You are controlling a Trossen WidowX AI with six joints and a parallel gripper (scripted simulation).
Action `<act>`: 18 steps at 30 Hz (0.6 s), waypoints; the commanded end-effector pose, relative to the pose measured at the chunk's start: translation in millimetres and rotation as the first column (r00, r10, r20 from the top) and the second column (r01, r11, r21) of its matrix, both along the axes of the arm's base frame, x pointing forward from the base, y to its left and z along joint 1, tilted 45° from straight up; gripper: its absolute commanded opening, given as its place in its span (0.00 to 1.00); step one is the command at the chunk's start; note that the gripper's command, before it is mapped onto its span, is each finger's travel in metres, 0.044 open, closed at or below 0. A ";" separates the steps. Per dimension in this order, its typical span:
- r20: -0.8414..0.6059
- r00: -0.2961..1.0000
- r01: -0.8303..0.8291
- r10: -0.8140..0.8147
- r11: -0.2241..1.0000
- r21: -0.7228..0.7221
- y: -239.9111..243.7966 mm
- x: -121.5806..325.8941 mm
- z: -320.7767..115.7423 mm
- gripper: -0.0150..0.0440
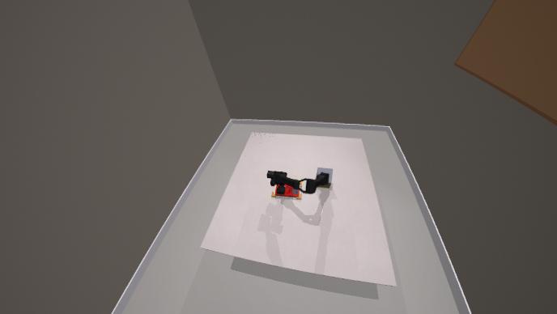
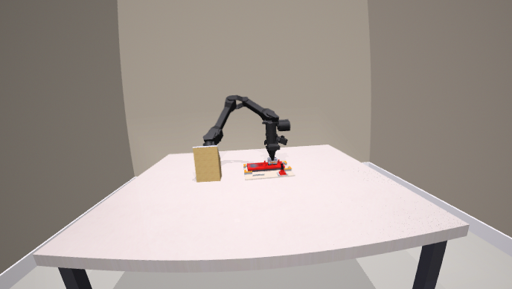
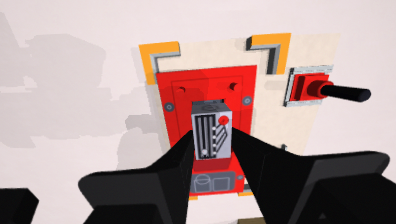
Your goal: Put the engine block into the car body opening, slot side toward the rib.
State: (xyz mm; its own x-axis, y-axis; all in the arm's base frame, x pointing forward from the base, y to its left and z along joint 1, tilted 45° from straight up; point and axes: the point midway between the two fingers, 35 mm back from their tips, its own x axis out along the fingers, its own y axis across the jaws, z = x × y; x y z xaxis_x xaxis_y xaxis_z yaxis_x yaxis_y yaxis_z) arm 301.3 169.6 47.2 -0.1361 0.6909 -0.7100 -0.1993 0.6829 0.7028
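Note:
The grey engine block (image 3: 212,134) (image 2: 272,161) has dark stripes and a red round cap on top. My gripper (image 3: 211,132) (image 2: 272,159) is shut on it, one black finger at each side, and holds it upright over the opening of the red car body (image 3: 165,80) (image 2: 257,167). A dark strip of the opening shows at the block's far edge in the wrist view. The block stands up above the body's top; how deep its lower end sits is hidden, and so are the slot and the rib. In the top view the arm covers the block.
The car body lies on a cream board (image 3: 270,105) (image 2: 266,179) between orange corner brackets (image 3: 282,47). A red-based lever with a black handle (image 3: 345,93) stands beside it. A tan block (image 2: 207,164) stands near the arm's base.

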 end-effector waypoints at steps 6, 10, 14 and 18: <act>0.000 1.000 0.002 -0.002 1.000 0.004 2.0 -0.1 -1.3 0.52; -0.001 1.000 0.002 -0.002 1.000 0.004 2.7 -0.3 -2.0 0.52; -0.002 1.000 0.003 -0.003 1.000 0.004 3.4 -0.4 -2.7 0.52; -0.002 1.000 0.003 -0.003 1.000 0.004 4.0 -0.5 -3.3 0.52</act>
State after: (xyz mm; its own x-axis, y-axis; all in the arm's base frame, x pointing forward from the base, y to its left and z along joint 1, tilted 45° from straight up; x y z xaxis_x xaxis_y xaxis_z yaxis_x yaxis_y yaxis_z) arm 300.7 172.5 44.2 -0.1361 0.6910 -0.7099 -0.1996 0.6827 0.7029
